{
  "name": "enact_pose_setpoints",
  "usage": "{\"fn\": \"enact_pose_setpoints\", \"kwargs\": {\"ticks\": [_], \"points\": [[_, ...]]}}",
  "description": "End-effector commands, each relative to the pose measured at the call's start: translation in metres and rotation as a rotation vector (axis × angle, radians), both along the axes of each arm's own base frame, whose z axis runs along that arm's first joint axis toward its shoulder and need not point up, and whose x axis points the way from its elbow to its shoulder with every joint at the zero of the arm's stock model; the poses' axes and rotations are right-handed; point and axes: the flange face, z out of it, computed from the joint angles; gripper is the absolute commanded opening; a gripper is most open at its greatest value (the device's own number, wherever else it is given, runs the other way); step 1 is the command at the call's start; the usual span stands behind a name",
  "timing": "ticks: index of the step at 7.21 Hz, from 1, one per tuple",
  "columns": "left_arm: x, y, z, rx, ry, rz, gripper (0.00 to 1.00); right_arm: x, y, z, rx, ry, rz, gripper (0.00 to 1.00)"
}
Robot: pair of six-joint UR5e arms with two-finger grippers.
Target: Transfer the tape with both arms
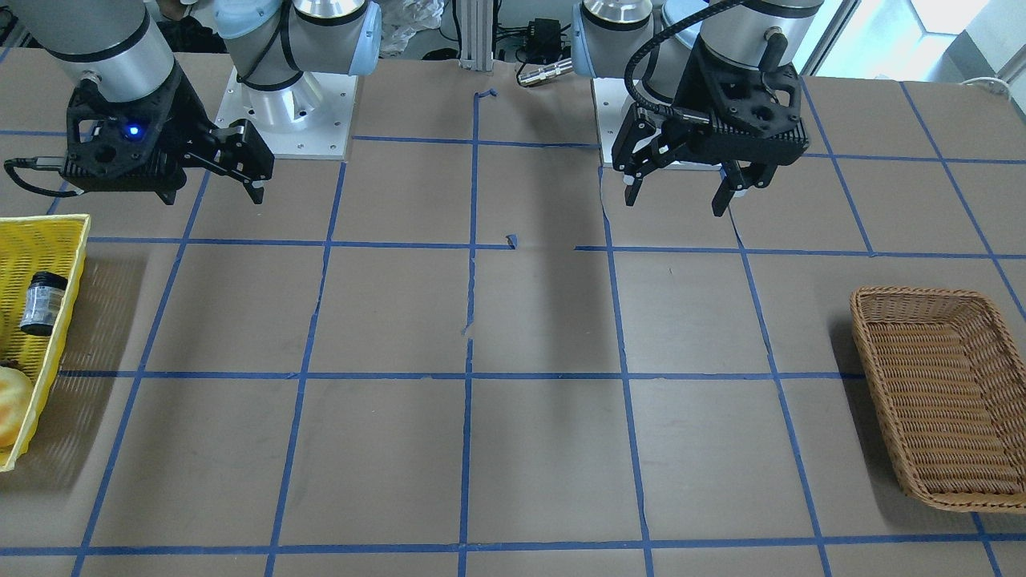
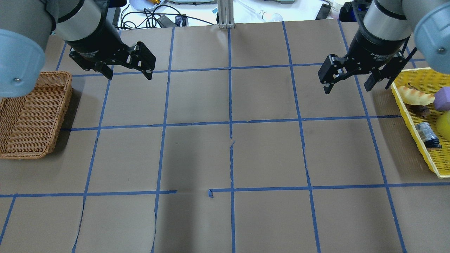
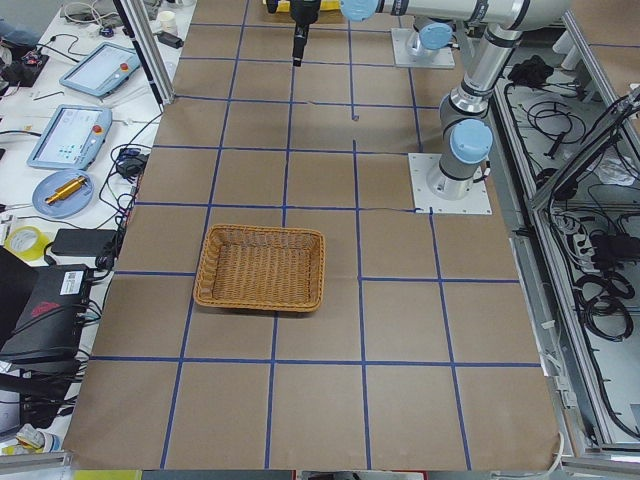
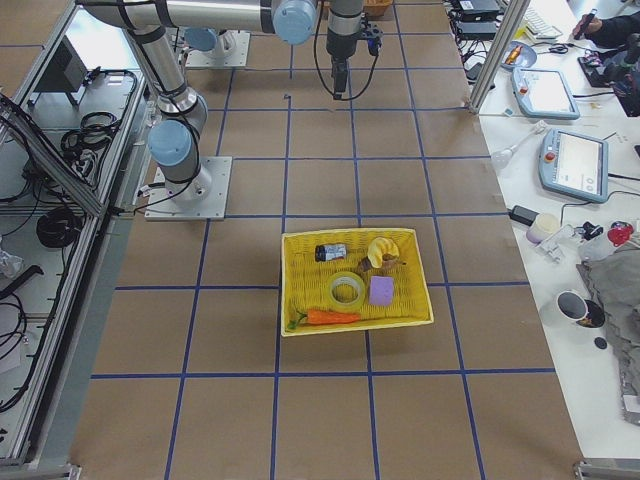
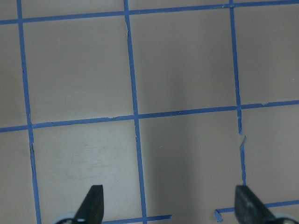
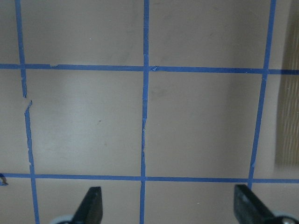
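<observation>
Only the exterior right view shows the whole tape (image 4: 347, 291): it lies flat in the yellow basket (image 4: 345, 233), beside a purple block (image 4: 382, 290). In the overhead view, left gripper (image 2: 129, 75) and right gripper (image 2: 347, 88) hang released and empty, above the table (image 2: 197, 154).

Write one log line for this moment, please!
left end effector: open, hovering | right end effector: open, hovering | tape: in yellow basket, untouched

The left gripper (image 2: 128, 74) hangs pointing down, fingers spread wide. The right gripper (image 2: 347, 88) hangs the same way.
</observation>
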Motion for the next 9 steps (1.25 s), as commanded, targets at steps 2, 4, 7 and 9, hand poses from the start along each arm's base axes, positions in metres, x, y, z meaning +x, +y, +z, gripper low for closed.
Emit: {"fn": "enact_pose_setpoints", "kwargs": {"ticks": [2, 4, 7, 9], "points": [[-0.001, 0.0, -0.001, 0.003, 0.001, -0.001, 1.0, -0.017, -0.006, -0.004, 0.007, 0.036, -0.029, 1.0], [-0.001, 0.001, -0.001, 0.003, 0.001, -0.003, 1.0, -0.13, -0.027, -0.032, 0.086, 0.103, -0.15, 1.0], [-0.001, 0.0, -0.001, 0.001, -0.001, -0.003, 1.0, -0.298, -0.046, -0.063, -0.01, 0.133, 0.142, 1.0], [-0.001, 0.001, -0.001, 0.002, -0.001, -0.003, 1.0, -0.41, -0.031, -0.126, 0.033, 0.094, 0.224, 1.0]]}}
